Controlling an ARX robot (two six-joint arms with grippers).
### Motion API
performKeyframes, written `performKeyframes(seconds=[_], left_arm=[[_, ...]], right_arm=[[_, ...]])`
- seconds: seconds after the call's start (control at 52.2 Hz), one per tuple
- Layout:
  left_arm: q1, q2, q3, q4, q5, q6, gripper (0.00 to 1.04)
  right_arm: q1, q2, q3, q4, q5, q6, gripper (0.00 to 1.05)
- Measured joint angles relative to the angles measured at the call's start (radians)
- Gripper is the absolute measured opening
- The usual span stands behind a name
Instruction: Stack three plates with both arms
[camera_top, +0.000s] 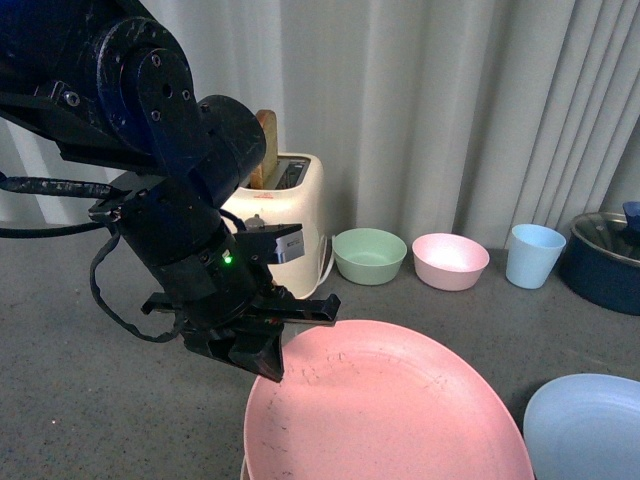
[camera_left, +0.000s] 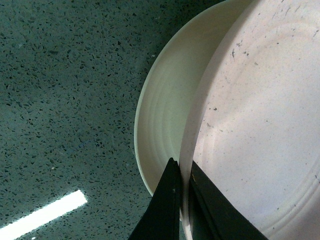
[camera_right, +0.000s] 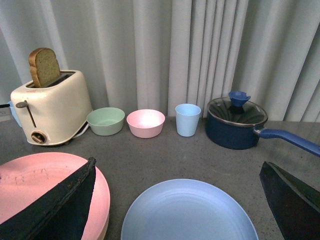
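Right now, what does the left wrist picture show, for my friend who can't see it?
The left gripper pinches the rim of the pink plate between two black fingers, and that plate lies over the cream plate. Under both is a dark speckled table with one bright streak of light.

Left gripper angles downward, jaws pinched on the pink plate rim; right gripper holds its jaws spread wide.

On the desk, the top plate sits on the lower plate at the front; the third plate lies to their right, apart. Behind runs a row, left to right: toaster holding a bread slice, first bowl, second bowl, cup, pot
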Motion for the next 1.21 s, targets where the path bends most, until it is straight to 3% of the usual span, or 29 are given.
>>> performKeyframes(seconds=[0.746, 1.206], left_arm=[[0.011, 0.025, -0.040, 0.040, -0.045, 0.034, 0.04], [0.014, 0.017, -0.016, 0.040, -0.038, 0.013, 0.76]], right_arm=[[0.000, 0.000, 0.000, 0.000, 0.000, 0.000, 0.97], [0.000, 0.000, 0.000, 0.000, 0.000, 0.000, 0.97]])
